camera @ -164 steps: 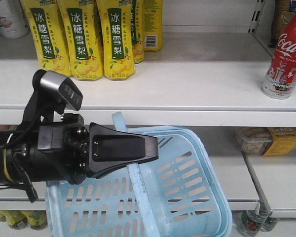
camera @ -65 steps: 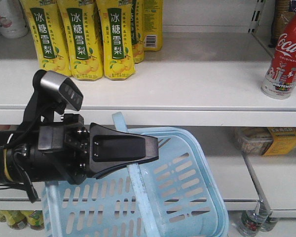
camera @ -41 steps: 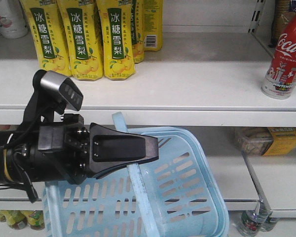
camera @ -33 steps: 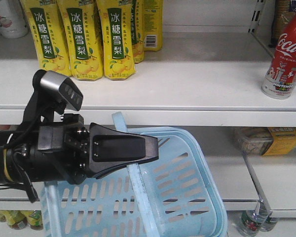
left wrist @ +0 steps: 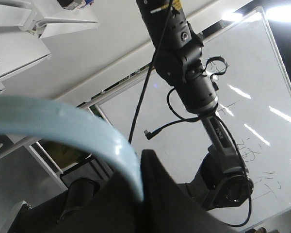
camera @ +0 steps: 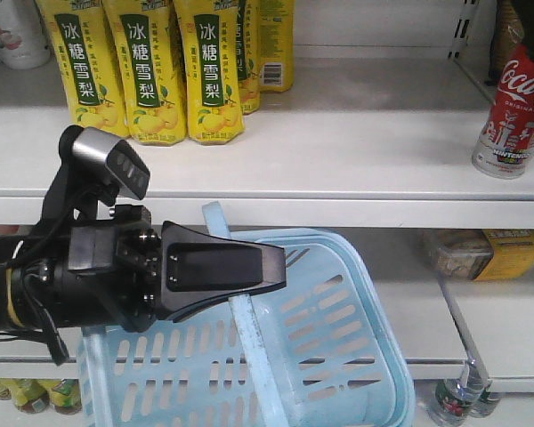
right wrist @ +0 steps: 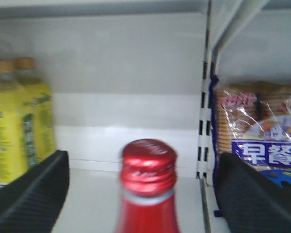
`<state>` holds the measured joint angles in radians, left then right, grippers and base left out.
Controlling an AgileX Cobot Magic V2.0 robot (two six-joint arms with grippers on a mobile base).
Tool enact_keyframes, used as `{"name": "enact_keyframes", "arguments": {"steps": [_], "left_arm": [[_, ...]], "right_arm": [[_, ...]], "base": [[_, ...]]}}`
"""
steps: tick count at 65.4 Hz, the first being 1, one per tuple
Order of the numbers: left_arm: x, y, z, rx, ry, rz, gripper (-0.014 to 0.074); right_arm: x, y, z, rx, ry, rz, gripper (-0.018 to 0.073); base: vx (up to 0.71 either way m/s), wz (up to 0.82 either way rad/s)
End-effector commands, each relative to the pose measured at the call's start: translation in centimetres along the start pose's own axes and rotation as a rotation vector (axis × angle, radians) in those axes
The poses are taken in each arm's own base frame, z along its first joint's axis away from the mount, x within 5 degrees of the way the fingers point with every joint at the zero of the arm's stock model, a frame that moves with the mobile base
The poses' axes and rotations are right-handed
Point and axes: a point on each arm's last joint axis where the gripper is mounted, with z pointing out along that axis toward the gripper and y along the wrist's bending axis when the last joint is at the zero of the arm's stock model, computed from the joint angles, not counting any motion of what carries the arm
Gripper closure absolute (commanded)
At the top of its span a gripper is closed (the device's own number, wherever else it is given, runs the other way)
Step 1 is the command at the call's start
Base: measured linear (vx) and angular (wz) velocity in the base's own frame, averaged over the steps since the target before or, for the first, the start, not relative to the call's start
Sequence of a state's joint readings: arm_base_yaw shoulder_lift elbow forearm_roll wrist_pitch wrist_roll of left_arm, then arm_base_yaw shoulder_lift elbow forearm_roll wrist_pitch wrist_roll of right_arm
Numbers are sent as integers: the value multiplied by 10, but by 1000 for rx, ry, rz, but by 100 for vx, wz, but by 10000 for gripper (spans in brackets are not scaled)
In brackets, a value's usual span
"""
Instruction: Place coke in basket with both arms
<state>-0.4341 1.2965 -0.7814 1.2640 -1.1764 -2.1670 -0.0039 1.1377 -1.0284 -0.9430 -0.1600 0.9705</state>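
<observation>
Straddling the coke (right wrist: pixel 147 167) cap, right tool (right wrist: pixel 141 194) spread, gaps both sides; coke upright on shelf (camera: pixel 338 151), yellow bottles (right wrist: pixel 19 121) left, biscuit pack (right wrist: pixel 257 121) right. Left tool (camera: pixel 271 265) pinching basket (camera: pixel 338 329) handle below.

The coke (camera: pixel 519 102) stands on the upper shelf (camera: pixel 338 160) at two o'clock, with drink bottles (camera: pixel 151 71) at eleven. Below, at six, the basket (camera: pixel 338 338) hangs tilted from the left gripper (camera: pixel 271 267). The right gripper (right wrist: pixel 143 194) straddles the coke's cap without touching it.
</observation>
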Motion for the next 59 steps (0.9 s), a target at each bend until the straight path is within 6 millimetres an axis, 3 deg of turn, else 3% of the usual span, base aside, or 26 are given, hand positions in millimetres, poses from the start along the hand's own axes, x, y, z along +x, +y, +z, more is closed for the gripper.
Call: {"name": "enact_keyframes", "arguments": {"steps": [1,6,17,28,35,48,59], "left_arm": [[3,-34,-3,239,41,26,603],[3,-34,-3,239,41,26,603],[3,-34,-3,239,41,26,603],[3,-34,-3,239,41,26,603],[3,-34,-3,239,41,25,603],[3,-34,-3,239,41,25,603],[3,-34,-3,239,41,25,603]], "right_arm": [[-22,2,2,-22,-74,-7,74],[-24,2,2,-22,-78,-9,203],[-30,0,-6,11,-84,-11,576],[-53,5,-39,7,-178,-14,569],[-60,12,-67,-36,-239,74,568],[-42,50,-106,-318,-232,113,564],[-20,74,-108,-489,-79,182,564]], "base": [[0,0],[0,0],[0,0],[0,0],[0,0],[0,0],[0,0]]}}
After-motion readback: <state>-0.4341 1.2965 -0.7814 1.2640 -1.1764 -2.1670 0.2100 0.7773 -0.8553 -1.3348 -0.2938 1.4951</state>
